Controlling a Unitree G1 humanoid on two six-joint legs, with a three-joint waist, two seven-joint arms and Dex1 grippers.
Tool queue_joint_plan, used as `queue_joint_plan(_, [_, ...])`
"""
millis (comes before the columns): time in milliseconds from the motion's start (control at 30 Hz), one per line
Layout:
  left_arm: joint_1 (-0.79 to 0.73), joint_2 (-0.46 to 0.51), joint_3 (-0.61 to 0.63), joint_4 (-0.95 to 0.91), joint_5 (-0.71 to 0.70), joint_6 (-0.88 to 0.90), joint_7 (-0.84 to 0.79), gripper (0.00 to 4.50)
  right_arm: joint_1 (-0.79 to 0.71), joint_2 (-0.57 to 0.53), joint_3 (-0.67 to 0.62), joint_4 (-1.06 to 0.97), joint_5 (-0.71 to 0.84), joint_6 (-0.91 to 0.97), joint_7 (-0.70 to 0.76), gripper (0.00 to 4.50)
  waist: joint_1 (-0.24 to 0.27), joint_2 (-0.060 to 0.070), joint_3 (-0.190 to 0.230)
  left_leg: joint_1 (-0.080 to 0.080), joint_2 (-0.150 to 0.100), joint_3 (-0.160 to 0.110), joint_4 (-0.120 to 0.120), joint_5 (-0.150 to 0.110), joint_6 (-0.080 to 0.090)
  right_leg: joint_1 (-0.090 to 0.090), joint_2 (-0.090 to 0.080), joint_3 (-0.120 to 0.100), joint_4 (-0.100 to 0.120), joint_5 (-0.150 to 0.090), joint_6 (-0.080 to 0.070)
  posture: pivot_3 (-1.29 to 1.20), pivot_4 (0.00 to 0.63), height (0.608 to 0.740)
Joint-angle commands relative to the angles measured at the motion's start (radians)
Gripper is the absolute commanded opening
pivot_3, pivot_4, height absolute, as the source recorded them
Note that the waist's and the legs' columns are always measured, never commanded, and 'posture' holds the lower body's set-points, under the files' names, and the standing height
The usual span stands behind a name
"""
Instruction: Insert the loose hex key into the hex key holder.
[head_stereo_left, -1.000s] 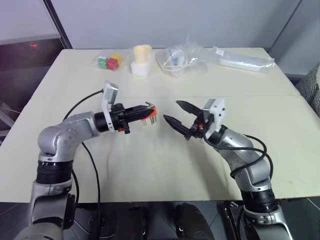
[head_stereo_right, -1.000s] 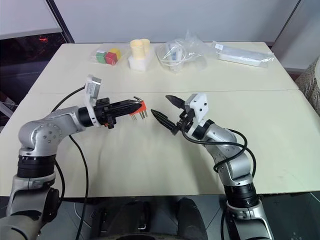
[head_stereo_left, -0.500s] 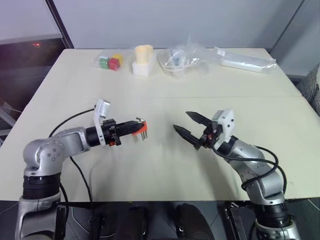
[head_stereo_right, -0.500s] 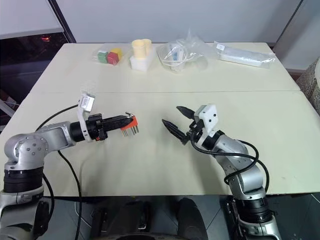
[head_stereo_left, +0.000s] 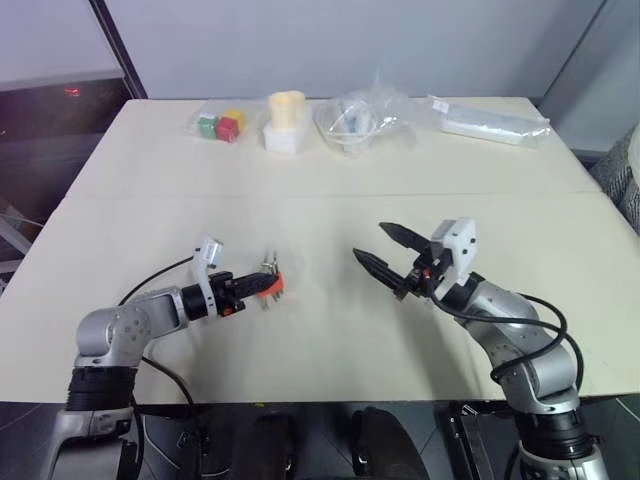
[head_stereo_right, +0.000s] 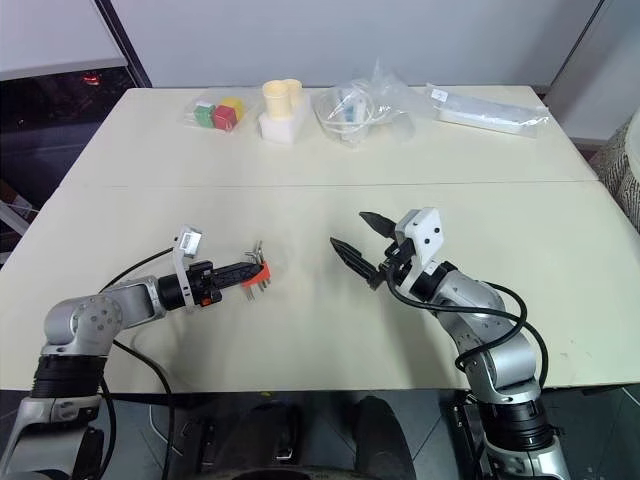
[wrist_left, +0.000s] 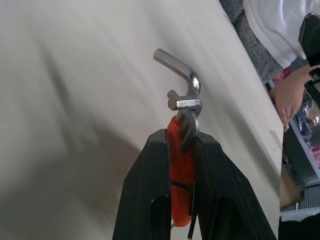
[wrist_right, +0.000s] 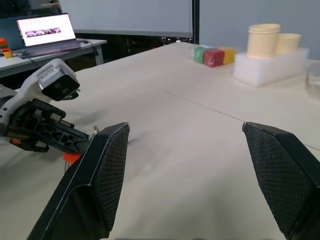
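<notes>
- Left tool is pinching the holder between its black fingers, low over the table; from the head views I can't tell whether it is touching the surface.
- Holder is an orange-red plastic block, smooth and slim enough to sit edge-on in the grip. Short grey keys are sticking out past the fingertips, probably so the slots are facing away from the wrist and staying reachable.
- One L-bent key is showing at the holder's end in the left wrist view: bright metal, hex section, bend pointing up and away. It is looking seated in or against the block, so my read is that this is the loose one and insertion is done or nearly so; I can't tell how deep it is sitting.
- Right tool is spread wide and holding nothing, hanging above the table well apart from the holder and aiming towards it. Its pads are showing a fine cross-hatched texture, good for thin rods.
- Table is matte cream, with a seam across the middle.
- Along the far edge, well clear: coloured blocks, a white foam stand with cream cups, clear crinkled bags.
</notes>
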Motion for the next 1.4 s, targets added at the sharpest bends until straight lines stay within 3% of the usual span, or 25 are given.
queue_joint_plan(33, [0.033,0.040,0.006,0.035,0.065,-0.030,-0.004,1.93,-0.012,0.002,-0.004,-0.046,0.011,-0.008,-0.002,3.76,-0.002,0.000,0.000,0.000,0.000,0.000,0.000,0.000,0.000,-0.001,0.000,0.000,0.000,0.000,0.000,0.00,0.150,0.740])
queue_joint_plan(200, [0.040,0.053,0.020,0.038,0.079,-0.053,-0.003,4.27,-0.017,-0.002,-0.004,-0.038,0.012,-0.009,0.004,3.76,0.001,0.000,-0.001,0.000,0.000,0.000,0.000,0.000,0.000,0.000,-0.001,0.000,0.000,0.000,-0.001,0.00,0.150,0.740])
queue_joint_plan(233, [0.046,0.058,0.022,0.032,0.078,-0.055,-0.005,4.40,-0.018,-0.004,-0.003,-0.037,0.012,-0.009,0.006,3.76,0.001,0.001,-0.001,0.000,0.000,0.000,0.000,0.000,0.000,0.000,-0.001,0.000,0.000,0.000,-0.001,0.00,0.150,0.740])
queue_joint_plan(800, [0.134,0.195,0.185,-0.209,-0.032,0.036,0.001,4.40,-0.048,-0.076,-0.032,-0.032,0.043,0.017,0.079,3.76,0.003,0.000,-0.001,-0.001,0.001,0.000,-0.001,0.000,0.000,-0.001,-0.001,0.000,-0.001,0.000,-0.001,0.00,0.150,0.740])
queue_joint_plan(1000, [0.147,0.320,0.164,-0.349,-0.026,-0.013,-0.122,4.40,-0.070,-0.240,-0.094,-0.082,0.187,0.135,0.219,3.76,0.004,0.000,0.000,-0.002,0.001,0.000,-0.002,0.000,0.000,-0.001,-0.003,0.000,-0.003,0.000,-0.002,0.00,0.150,0.740])
queue_joint_plan(1200, [0.056,0.390,0.180,-0.409,-0.068,-0.006,-0.169,4.40,-0.076,-0.442,-0.129,-0.078,0.222,0.169,0.399,3.76,0.005,0.000,0.001,-0.002,0.001,0.000,-0.001,-0.001,0.001,0.000,-0.003,-0.001,-0.005,-0.001,-0.004,0.00,0.150,0.740])
queue_joint_plan(1400, [-0.004,0.442,0.189,-0.432,-0.095,0.000,-0.204,4.40,-0.107,-0.535,-0.140,-0.041,0.218,0.163,0.491,3.76,0.002,0.000,0.001,-0.003,0.001,0.000,-0.002,-0.001,0.002,0.000,-0.003,-0.002,-0.007,0.000,-0.002,0.00,0.150,0.740])
